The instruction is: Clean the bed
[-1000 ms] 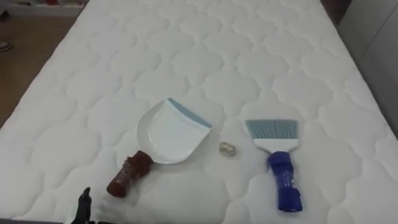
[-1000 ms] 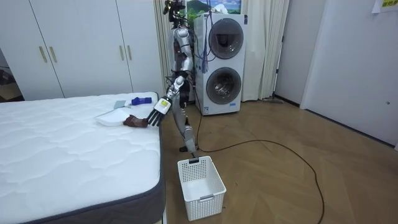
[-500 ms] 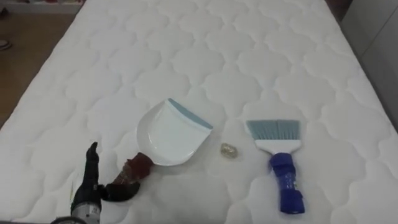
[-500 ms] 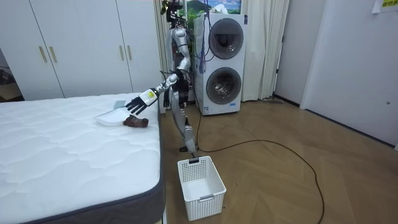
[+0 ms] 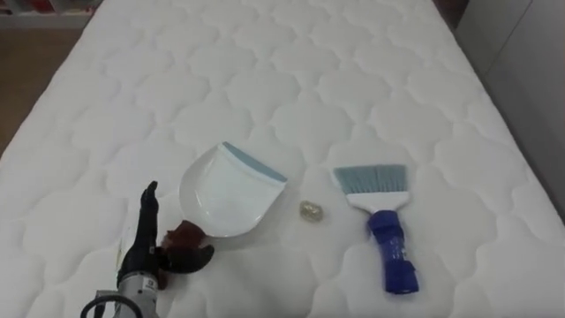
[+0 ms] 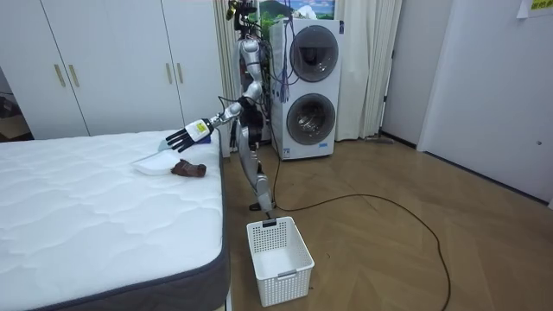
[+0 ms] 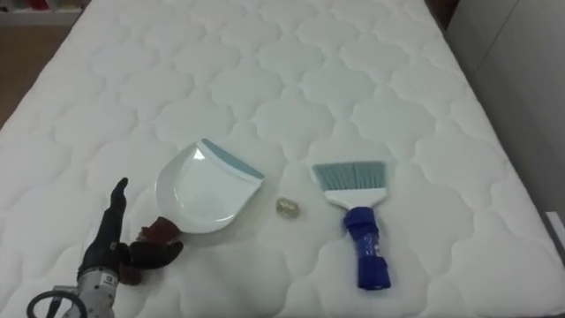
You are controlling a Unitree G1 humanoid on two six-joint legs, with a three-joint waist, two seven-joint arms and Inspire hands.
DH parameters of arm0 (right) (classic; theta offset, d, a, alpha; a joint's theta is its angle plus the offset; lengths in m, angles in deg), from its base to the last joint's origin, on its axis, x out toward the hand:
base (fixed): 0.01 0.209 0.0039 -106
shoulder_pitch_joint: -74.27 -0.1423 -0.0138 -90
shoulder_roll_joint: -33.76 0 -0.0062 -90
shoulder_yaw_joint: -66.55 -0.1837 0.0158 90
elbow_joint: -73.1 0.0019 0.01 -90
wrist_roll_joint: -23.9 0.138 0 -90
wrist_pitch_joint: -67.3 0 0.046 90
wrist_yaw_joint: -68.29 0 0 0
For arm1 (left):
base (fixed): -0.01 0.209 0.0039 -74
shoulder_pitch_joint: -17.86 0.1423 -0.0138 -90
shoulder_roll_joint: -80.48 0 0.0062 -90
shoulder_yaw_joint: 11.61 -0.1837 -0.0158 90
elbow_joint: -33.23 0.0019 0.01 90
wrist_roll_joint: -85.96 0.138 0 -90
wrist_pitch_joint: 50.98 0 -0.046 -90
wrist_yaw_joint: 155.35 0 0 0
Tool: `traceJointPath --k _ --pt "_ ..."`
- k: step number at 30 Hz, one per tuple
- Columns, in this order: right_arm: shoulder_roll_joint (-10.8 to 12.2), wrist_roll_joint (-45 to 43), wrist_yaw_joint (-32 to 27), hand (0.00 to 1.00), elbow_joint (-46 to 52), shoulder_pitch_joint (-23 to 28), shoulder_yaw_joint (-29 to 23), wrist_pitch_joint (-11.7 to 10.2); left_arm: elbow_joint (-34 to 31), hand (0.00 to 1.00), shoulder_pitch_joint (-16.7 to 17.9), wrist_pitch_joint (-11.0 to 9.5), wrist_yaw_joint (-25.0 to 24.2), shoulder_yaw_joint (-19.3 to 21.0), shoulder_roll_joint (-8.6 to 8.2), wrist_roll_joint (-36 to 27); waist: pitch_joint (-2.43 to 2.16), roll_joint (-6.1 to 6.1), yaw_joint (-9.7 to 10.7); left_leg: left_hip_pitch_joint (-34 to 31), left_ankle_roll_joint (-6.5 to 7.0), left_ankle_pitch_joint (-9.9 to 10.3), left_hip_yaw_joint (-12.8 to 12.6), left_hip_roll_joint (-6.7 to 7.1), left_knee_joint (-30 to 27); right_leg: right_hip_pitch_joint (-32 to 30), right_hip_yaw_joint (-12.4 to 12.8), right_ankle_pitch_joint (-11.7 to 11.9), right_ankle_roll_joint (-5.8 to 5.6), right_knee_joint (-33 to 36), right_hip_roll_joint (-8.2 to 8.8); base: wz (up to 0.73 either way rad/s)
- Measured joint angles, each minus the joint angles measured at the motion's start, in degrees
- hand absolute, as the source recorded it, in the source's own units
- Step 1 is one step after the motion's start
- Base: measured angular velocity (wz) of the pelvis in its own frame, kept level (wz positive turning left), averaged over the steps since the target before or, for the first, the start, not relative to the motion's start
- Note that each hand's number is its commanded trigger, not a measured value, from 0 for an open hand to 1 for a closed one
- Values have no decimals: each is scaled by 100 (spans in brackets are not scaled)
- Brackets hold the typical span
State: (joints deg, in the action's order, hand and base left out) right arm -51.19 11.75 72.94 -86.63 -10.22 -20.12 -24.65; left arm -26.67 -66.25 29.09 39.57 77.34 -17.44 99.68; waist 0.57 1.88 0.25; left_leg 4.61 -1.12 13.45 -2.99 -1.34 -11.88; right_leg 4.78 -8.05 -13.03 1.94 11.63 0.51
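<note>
We saw the robot standing at the edge of the bed (image 5: 291,79) on the room view's right, with two stacked washing machines (image 6: 311,86) behind it and a white basket (image 6: 281,250) on the wooden floor (image 6: 389,242) near the corner of the bed. Its left arm was stretched out over the white quilted top. The left hand (image 5: 141,246) was open, with its fingers (image 5: 151,196) straight and pointing away from the robot and its thumb stuck out to the side. In the eye views the thumb crossed in front of the dark reddish handle (image 5: 183,236) of the dustpan (image 5: 225,190), but in the room view we found the hand raised above the handle and apart from it, holding nothing. The dustpan lay flat on the bed, white with a grey-blue lip. The lip was turned away from the robot and to its right, and the handle pointed back toward the robot's left. A small pale crumpled scrap (image 5: 310,210) lay on the bed just beside the right end of the lip, between the dustpan and the brush (image 5: 381,221). The brush lay flat to the right and apart from both. Its grey-blue bristles (image 5: 371,179) faced away from the robot and its blue grip (image 5: 394,261) pointed toward it. White cupboards (image 6: 104,60) stood against the wall beyond the bed.
</note>
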Motion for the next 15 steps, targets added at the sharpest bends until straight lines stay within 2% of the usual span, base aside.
traceJointPath --k 2,5,9,15 --pt "1 67 23 0 -2 2 -1 1 151 0 -32 4 -1 -27 51 74 -1 18 54 -6 1 0 -5 10 0 -8 2 5 -8 0 -5 0" --pt "1 114 59 0 75 5 -6 5 209 0 -71 74 -5 -36 118 108 -28 15 122 -208 1 1 -11 13 -107 -167 -8 23 -16 10 2 0" --pt "-64 370 134 0 94 5 -1 29 440 0 -243 144 -11 -76 124 244 -18 -61 136 -306 1 1 -16 5 -158 -209 -8 51 -14 8 7 0" --pt "-159 562 156 0 93 -8 58 80 537 0 -346 254 -8 -279 135 386 -44 -176 156 -358 1 1 -18 -4 -159 -312 1 52 -13 17 13 0"
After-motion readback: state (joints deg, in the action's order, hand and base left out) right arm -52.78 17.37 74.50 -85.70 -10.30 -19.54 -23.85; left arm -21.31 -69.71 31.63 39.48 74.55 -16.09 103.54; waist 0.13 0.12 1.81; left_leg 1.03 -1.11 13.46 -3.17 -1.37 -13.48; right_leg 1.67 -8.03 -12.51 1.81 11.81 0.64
